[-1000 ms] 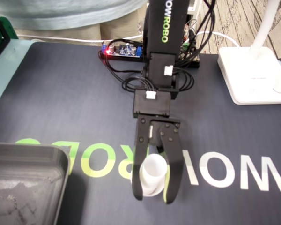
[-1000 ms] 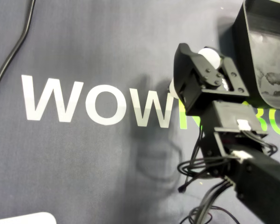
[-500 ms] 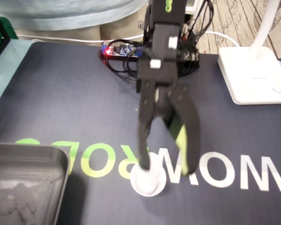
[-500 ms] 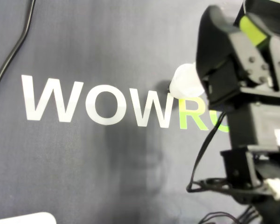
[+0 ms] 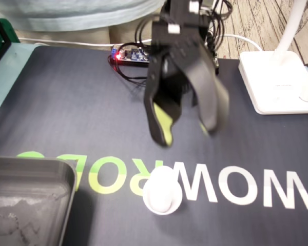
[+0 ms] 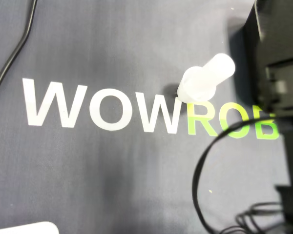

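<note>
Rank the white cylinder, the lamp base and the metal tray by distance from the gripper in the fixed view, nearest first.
1. white cylinder: just below the raised, open gripper, on the mat's lettering.
2. lamp base: off to the upper right.
3. metal tray: bottom-left corner, farthest.

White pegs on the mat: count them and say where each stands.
1. The white peg stands on the mat, where the lettering's white W meets green R, clear of the raised, open hand. More could hide in the tray's cropped part.
</note>
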Robot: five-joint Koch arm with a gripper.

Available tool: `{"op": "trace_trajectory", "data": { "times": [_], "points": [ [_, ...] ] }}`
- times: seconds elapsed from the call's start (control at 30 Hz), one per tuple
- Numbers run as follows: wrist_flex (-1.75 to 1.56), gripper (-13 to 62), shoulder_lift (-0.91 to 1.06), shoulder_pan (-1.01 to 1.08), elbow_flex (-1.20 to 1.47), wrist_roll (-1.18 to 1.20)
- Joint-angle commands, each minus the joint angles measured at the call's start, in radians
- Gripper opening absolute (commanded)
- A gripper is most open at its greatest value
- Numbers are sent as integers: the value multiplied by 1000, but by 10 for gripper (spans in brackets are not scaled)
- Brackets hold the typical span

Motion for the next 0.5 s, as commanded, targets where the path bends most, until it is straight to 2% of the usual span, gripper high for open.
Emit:
{"op": "trace_trajectory", "data": {
  "times": [0.0, 0.1, 0.2, 0.47],
  "points": [
    [141, 221, 64, 9, -55, 167],
    [207, 221, 121, 8, 2, 270],
    [209, 254, 123, 9, 51, 325],
    [232, 279, 123, -18, 129, 492]
  ]
}}
